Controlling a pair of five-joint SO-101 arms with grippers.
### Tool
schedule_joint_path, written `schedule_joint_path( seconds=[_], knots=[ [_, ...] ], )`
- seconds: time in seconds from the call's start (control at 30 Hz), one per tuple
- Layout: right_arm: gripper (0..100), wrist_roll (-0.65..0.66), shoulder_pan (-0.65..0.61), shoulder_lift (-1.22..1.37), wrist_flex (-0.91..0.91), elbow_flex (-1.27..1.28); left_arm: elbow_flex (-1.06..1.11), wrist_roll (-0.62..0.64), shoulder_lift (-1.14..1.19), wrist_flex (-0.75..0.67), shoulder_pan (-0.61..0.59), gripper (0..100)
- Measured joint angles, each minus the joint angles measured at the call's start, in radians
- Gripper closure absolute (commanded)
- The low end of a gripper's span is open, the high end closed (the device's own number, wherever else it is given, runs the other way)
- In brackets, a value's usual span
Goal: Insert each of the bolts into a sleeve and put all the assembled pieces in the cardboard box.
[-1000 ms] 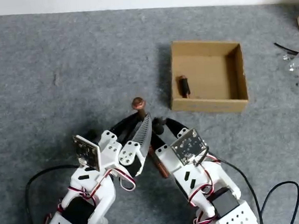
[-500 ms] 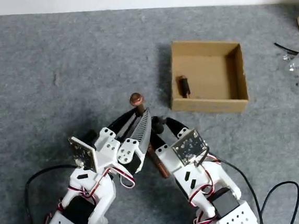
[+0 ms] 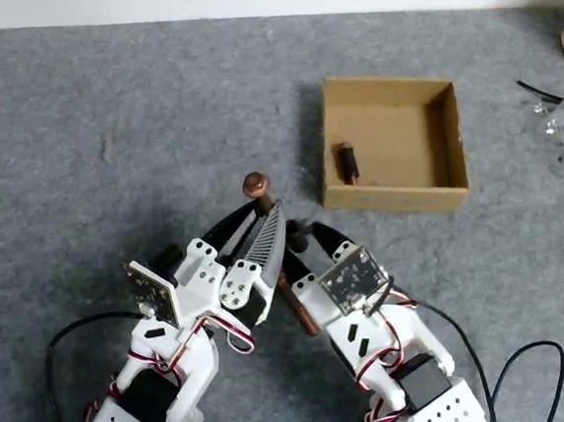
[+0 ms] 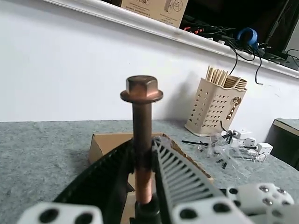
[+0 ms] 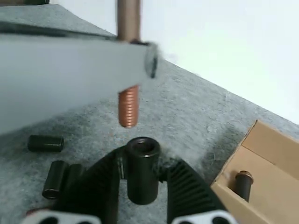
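My left gripper (image 3: 262,209) is shut on a copper bolt (image 3: 256,186) and holds it upright, head up, in the left wrist view (image 4: 142,135). The bolt's threaded end (image 5: 128,105) hangs just above a black sleeve (image 5: 142,171), not touching it. My right gripper (image 5: 145,164) is shut on that sleeve, open end up, close beside the left gripper (image 4: 142,145). The cardboard box (image 3: 439,195) stands a little beyond both grippers, to the right. One assembled piece (image 3: 346,162) lies inside it.
Three loose black sleeves (image 5: 45,143) (image 5: 55,179) lie on the grey carpet under the arms. Another copper bolt (image 3: 297,310) lies between the two arm bases. Clear bags of parts (image 3: 562,112) sit at the far right, and a perforated holder (image 4: 217,106) stands beyond the box.
My left gripper has lifted the bolt slightly. The right gripper has barely moved with its sleeve.
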Motion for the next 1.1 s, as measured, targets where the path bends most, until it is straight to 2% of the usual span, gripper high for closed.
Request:
schedule_joint_path(
  seconds=[0.33, 0.5, 0.77, 1.1],
  knots=[
    [99.4, 0.006, -0.002, 0.0, 0.0, 0.0, 0.0, 0.0, 0.0, 0.0, 0.0, 99],
    [99.4, 0.006, -0.002, 0.0, 0.0, 0.0, 0.0, 0.0, 0.0, 0.0, 0.06, 99],
    [99.4, 0.006, -0.005, 0.0, 0.074, 0.0, 0.0, 0.0, 0.0, 0.0, 0.055, 99],
    [99.4, 0.006, -0.005, -0.002, 0.075, 0.0, 0.0, 0.002, 0.0, 0.015, 0.055, 99]
  ],
)
